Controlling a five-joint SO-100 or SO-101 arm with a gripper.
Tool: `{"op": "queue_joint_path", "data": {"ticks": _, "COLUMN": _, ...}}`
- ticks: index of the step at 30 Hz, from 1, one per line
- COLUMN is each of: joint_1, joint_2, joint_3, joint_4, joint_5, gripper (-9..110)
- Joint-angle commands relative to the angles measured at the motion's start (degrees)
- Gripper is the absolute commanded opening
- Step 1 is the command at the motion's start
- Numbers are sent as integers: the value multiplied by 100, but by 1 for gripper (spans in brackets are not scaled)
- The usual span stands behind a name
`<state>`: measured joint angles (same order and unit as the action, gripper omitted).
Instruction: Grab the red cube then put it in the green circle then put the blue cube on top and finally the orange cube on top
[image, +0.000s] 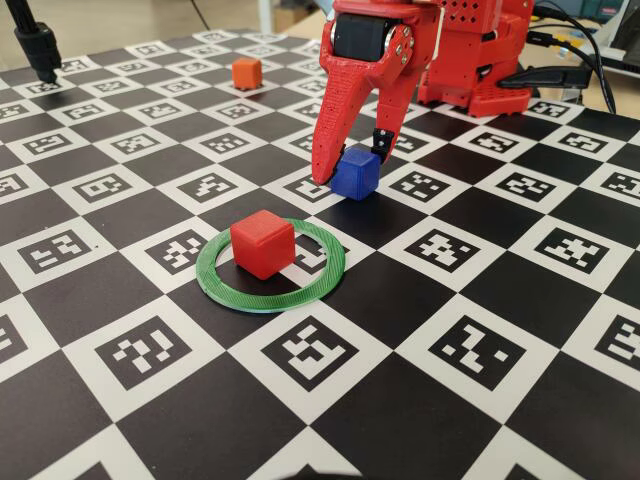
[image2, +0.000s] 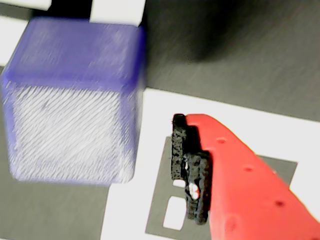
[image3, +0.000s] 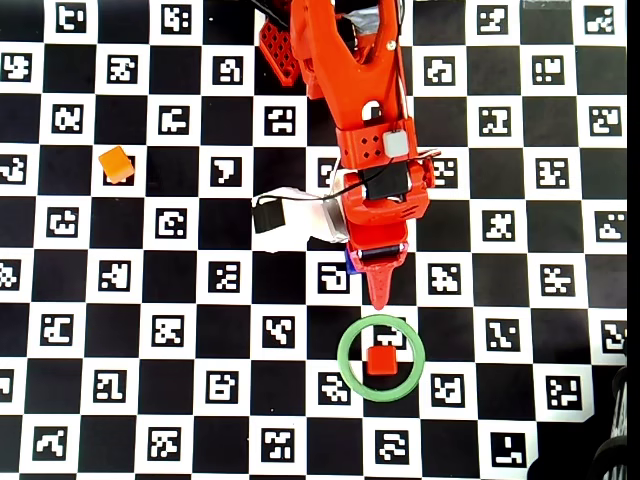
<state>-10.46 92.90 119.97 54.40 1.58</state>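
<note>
Item one, the red two-finger gripper (image: 352, 172): we find its jaws parted and lowered to the board, straddling the small matte deep-blue plastic cube (image: 355, 174). In the wrist view the black ribbed pad (image2: 190, 172) of one finger stands just beside the cube with bare board between them, so nothing is clamped yet.

Item two, that blue cube: resting on the checkered marker board (image: 480, 300), just behind the thin flat green ridged ring (image: 270, 271) as the fixed view shows it. We judge it light, rigid and faintly ridged from printing, so not slippery. Best hold: two opposite flat faces, square-on and near mid-height, since a corner grip could twist it.

Item three, the small matte red plastic cube (image: 263, 243): inside the ring, sitting flat.

Item four, the small matte bright-orange plastic cube (image: 246, 72): well behind the ring, far across the board, untouched.
</note>
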Motion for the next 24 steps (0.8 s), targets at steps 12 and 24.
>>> {"op": "queue_joint_path", "data": {"ticks": 12, "joint_1": 62, "joint_2": -185, "joint_3": -352, "joint_4": -97, "joint_5": -88, "gripper": 48}}
{"op": "queue_joint_path", "data": {"ticks": 24, "joint_1": 88, "joint_2": -264, "joint_3": -501, "joint_4": -202, "joint_5": -158, "gripper": 48}}
